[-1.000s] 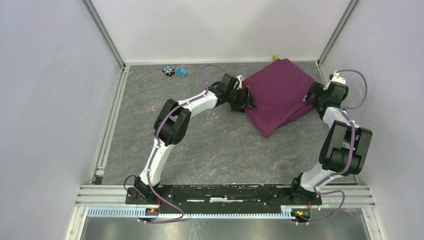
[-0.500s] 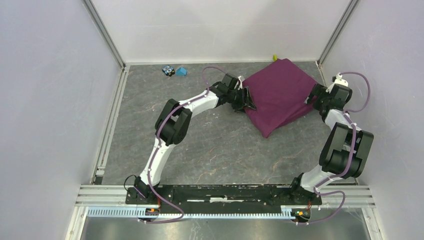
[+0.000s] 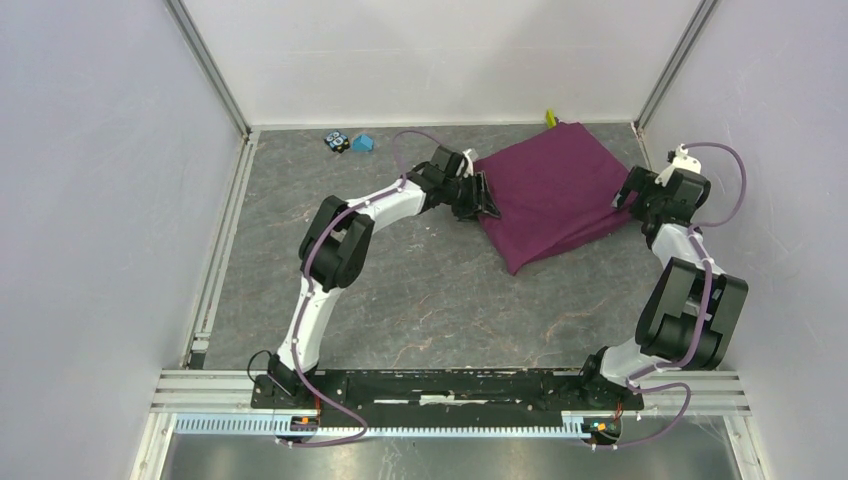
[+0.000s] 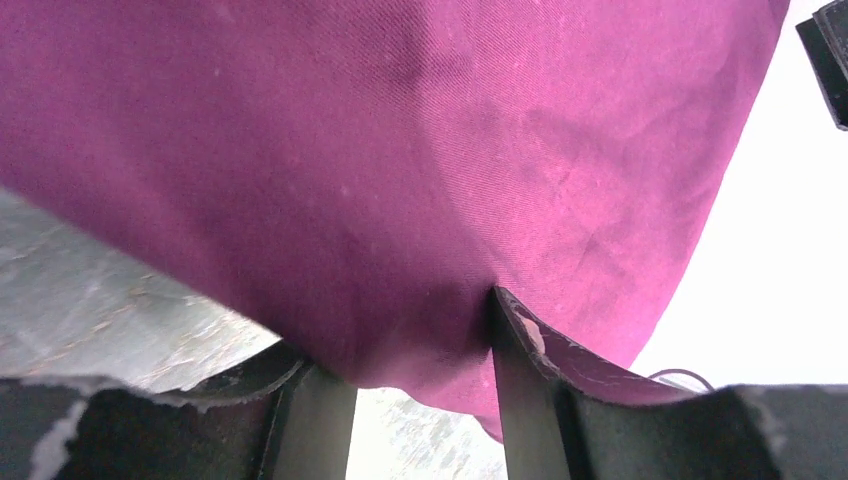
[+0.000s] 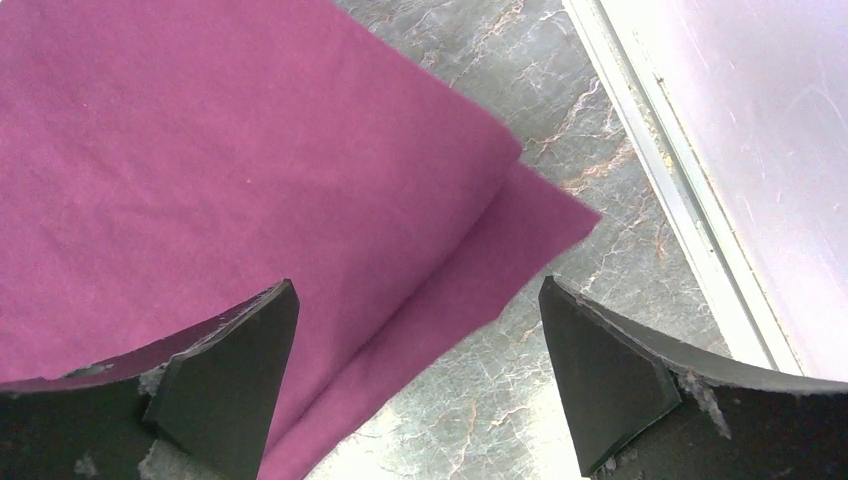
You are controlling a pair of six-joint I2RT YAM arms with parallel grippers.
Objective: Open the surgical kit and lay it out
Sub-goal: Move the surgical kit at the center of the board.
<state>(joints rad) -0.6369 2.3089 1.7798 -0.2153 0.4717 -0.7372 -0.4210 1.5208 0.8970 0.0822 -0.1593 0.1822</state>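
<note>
**Ana:** Surgical kit [image 3: 555,190], where is it at this moment?

**Ben:** It lies on the far right part of the table [image 3: 420,290], folded shut inside its purple cloth wrap [image 4: 400,150]. Nothing of the contents shows, so I judge we are at the very first step, the opening of the wrap.

**Ana:** What does the left pincer [image 3: 487,197] do?

**Ben:** It is at the left edge of the wrap. In the left wrist view a fold of the cloth fills the gap between its two fingers and both fingers touch it, so I read it as closed on the cloth.

**Ana:** And the right pincer [image 5: 415,300]?

**Ben:** It stands wide open and holds nothing. It hangs above the right side of the wrap. In its own view two layers of cloth show, and the corner of the lower layer [image 5: 560,215] sticks out on the table, apart from both fingers.

**Ana:** What does the next move ask for?

**Ben:** I think the left arm must draw its flap outward to the left and keep it low, so the bundle does not slide along. The right pincer should go down onto that free corner and close on one layer only. If it takes both layers, the wrap may drag instead of unfolding.
</note>
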